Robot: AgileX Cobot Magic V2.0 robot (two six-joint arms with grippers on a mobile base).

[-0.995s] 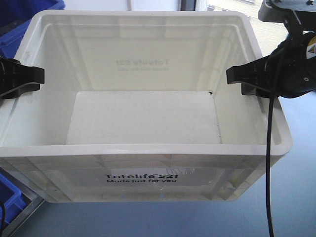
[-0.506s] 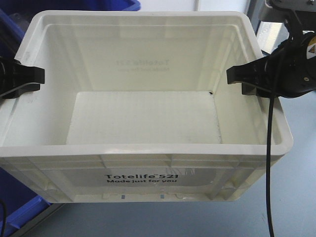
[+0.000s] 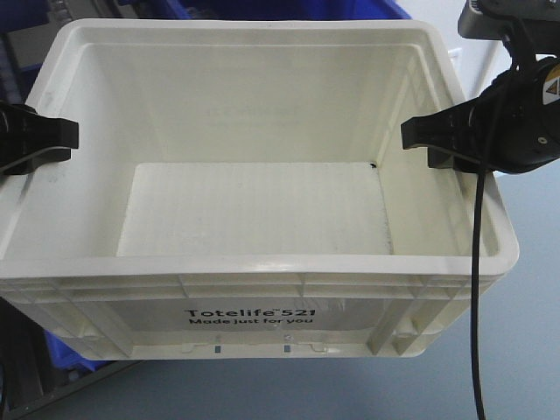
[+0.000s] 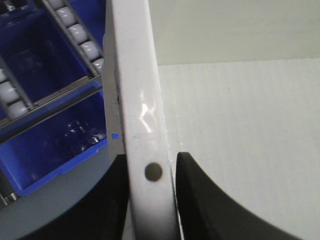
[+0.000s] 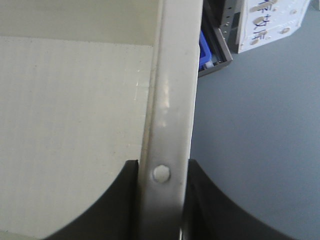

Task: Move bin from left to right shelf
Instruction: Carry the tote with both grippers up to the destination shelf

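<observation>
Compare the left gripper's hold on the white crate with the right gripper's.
The left gripper clamps the left rim of the white crate; the right gripper its right rim. Beside the left gripper lie a blue bin and roller rack; beside the right gripper, mostly grey floor. The front view shows the right gripper's body and black cable, but only the left gripper's tip. Both are shut on the rim, one finger inside, one outside.

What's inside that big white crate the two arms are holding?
Nothing: the bin shows only its bare white floor and walls. The inner face of its near wall is out of sight.
</observation>
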